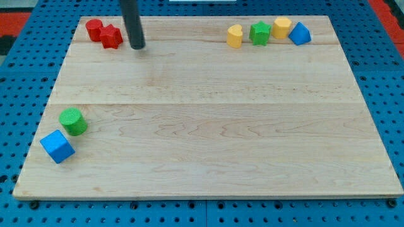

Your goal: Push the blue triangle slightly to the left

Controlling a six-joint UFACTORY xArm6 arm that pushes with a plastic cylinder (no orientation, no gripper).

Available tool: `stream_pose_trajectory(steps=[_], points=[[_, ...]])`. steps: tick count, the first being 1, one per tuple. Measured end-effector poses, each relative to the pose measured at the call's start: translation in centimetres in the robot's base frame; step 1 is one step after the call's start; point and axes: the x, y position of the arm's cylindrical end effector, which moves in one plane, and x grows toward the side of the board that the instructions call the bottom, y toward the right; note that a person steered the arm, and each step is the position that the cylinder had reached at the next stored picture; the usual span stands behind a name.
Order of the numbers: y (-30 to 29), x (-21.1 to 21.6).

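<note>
Blue pegboard sits under a pale wooden bench (208, 126), with blocks scattered round its edges. Going from the view's left: a blue cube (57, 146) near the bottom corner, a green cylinder (73, 121) just above it, close or touching, hard to say. Up top-left a red cylinder (95, 29) and a red star (112, 36) sit touching each other, and my tip (137, 46) is moving just to the right of the star. There's no pincer on this rig, just the rod, so nothing to report as apart or together.

Way over at the top right is a row: yellow heart-ish block (235, 36), green star (259, 33), yellow cylinder (281, 27), then the blue triangle (300, 33) at the right end, touching that cylinder.

Risky bit, I reckon: the triangle's left side is blocked, so nudging it left will probably shove the whole row. The tip also has to get round to its right side near the bench edge without clipping anything.
</note>
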Motion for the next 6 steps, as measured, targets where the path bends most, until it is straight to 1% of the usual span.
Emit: stream_pose_trajectory(steps=[1,2,3,4,5,6], points=[[6.3,6.8],[18.8,8.0],[30.7,6.8],[39.6,0.5],[36.6,-3.9],[36.6,-6.1]])
